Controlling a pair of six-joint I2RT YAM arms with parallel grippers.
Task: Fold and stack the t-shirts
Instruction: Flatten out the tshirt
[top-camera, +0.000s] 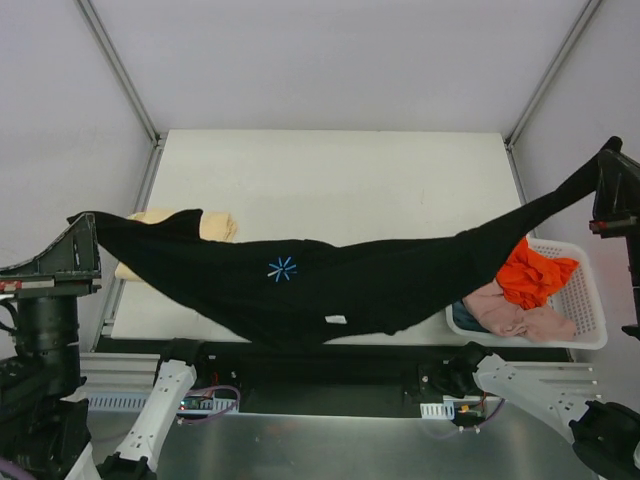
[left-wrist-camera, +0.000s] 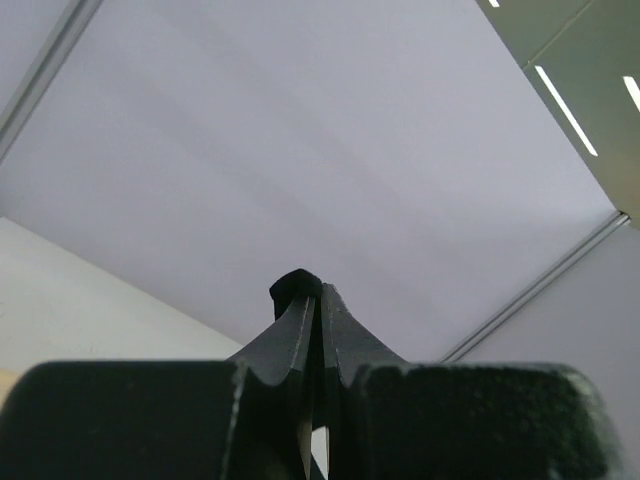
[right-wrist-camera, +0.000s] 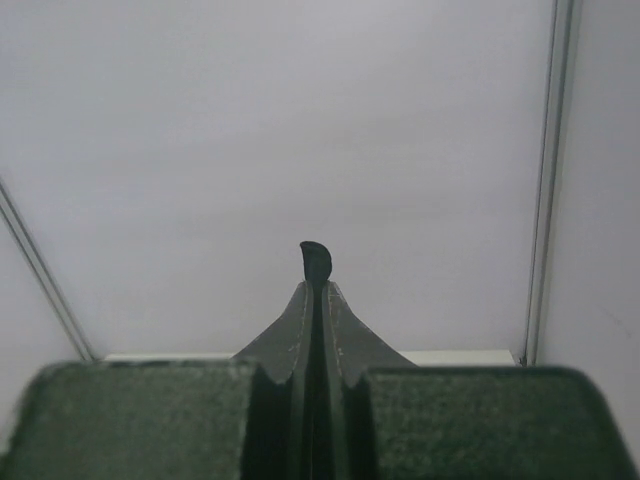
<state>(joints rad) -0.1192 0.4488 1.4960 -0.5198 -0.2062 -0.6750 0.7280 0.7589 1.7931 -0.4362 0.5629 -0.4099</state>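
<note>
- Nearest, the two arm bases (top-camera: 165, 385) (top-camera: 500, 375) sit on a grey metal plate (top-camera: 330, 440) at the near edge of the table (top-camera: 330, 170).
- Just beyond them, the black t-shirt (top-camera: 300, 290) hangs in a long sagging band from left to right. Its lowest part droops at the table's near edge; whether it touches the surface there I cannot tell.
- A small blue mark (top-camera: 282, 268) shows on the shirt's left-centre, and a white label (top-camera: 336, 319) sits lower down near the bottom fold.
- On the near right, a white mesh basket (top-camera: 585, 300) holds an orange t-shirt (top-camera: 535, 275) and a pink t-shirt (top-camera: 510, 312). The black shirt's right end passes above the basket's left part.
- On the left, the left gripper (top-camera: 84, 222) (left-wrist-camera: 318, 300) is clamped tight on the shirt's left end, with a nub of black cloth poking out past its tips.
- Just behind that end, a tan t-shirt (top-camera: 215, 222) lies on the table, partly hidden by the black cloth.
- On the far right, raised higher, the right gripper (top-camera: 607, 160) (right-wrist-camera: 317, 290) is pinched closed on the shirt's right end, a small black tip showing above its fingers.
</note>
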